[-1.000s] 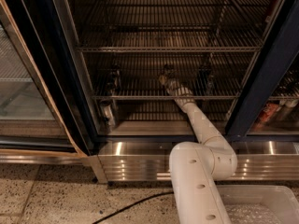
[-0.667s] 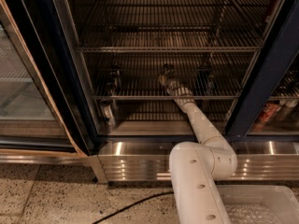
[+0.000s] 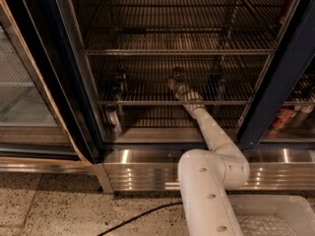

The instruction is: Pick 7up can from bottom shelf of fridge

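Reaching into the fridge [image 3: 147, 165], the arm [image 3: 212, 132] is placing the tool [image 3: 175, 86] at the can [image 3: 177, 73], which is standing mid-way on the bottom shelf [image 3: 142, 102]. I cannot tell if the tool is clamping it.

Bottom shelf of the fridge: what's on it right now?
On the bottom shelf: a row of silver cans on the left, the right dark can, and the 7up can mid-shelf. The gripper is right in front of the 7up can and covers its lower part.
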Action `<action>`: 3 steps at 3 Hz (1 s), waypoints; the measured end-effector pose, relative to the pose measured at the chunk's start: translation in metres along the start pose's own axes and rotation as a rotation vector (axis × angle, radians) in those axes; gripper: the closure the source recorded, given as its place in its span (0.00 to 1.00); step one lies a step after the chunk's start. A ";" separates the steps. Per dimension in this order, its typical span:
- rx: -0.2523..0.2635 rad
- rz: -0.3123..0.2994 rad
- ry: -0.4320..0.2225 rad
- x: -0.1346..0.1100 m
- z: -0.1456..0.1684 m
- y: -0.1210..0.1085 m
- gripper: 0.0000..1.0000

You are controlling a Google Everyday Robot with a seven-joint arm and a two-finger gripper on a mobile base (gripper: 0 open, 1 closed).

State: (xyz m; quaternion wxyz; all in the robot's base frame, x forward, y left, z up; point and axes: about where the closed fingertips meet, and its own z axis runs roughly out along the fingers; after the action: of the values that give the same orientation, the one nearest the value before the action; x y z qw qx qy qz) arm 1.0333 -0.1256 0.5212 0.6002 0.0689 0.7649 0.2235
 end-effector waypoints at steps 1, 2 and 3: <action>-0.016 0.022 0.024 0.003 -0.002 0.004 1.00; -0.041 0.021 0.049 0.002 -0.004 0.011 1.00; -0.059 0.015 0.064 0.003 -0.009 0.011 1.00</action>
State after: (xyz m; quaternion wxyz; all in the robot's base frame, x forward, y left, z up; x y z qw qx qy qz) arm 1.0219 -0.1171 0.5251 0.5756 0.0498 0.7762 0.2524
